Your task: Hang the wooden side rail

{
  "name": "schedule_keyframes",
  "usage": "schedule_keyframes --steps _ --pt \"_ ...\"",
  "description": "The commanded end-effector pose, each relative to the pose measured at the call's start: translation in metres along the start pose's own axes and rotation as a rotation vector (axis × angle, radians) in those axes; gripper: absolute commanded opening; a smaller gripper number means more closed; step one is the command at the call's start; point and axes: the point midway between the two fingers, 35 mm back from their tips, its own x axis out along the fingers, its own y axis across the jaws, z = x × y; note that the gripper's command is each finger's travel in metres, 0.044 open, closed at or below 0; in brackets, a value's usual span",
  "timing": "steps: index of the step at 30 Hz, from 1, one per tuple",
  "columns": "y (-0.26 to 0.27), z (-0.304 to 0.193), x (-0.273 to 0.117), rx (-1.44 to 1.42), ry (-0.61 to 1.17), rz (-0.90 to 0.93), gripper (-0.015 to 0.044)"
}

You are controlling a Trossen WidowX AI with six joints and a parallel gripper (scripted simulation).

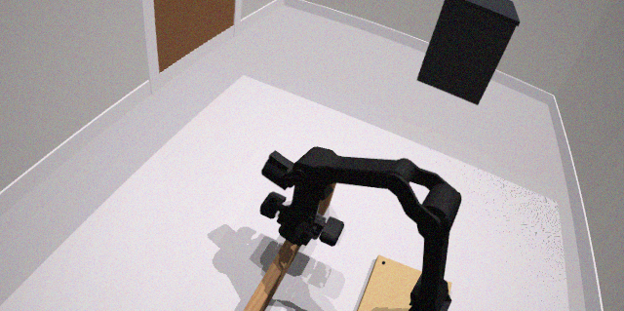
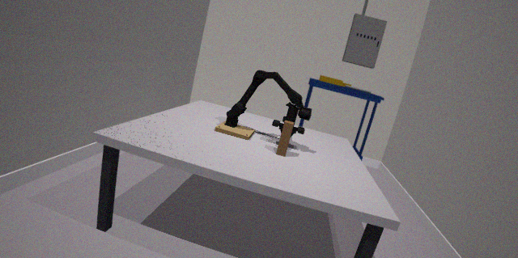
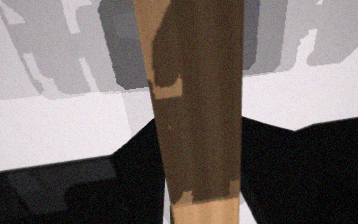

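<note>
Rail [image 1: 273, 276] [image 3: 205, 125] between fingers [image 1: 331, 231] [image 2: 300, 130]; long axis slants toward lower left, top view.

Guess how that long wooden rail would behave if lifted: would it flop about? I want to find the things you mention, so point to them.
Probably not: the rail [image 1: 271, 279] [image 3: 205, 150] looks straight and solid, so it should stay stiff. Being long and slim, it may swing or dip at one end. Its flat faces suggest it wouldn't roll easily.

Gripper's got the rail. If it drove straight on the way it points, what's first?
The tabletop, likely met by the held rail before the gripper; remaining gap unclear.
</note>
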Motion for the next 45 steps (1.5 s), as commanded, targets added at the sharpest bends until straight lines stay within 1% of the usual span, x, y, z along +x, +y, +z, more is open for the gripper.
schedule_keyframes --steps 1,45 --pt "-0.0016 -0.0001 -0.0044 -0.009 0.000 -0.009 0.0000" --pt "0.0013 -0.0045 -0.0010 -0.009 0.001 -0.009 0.0000"
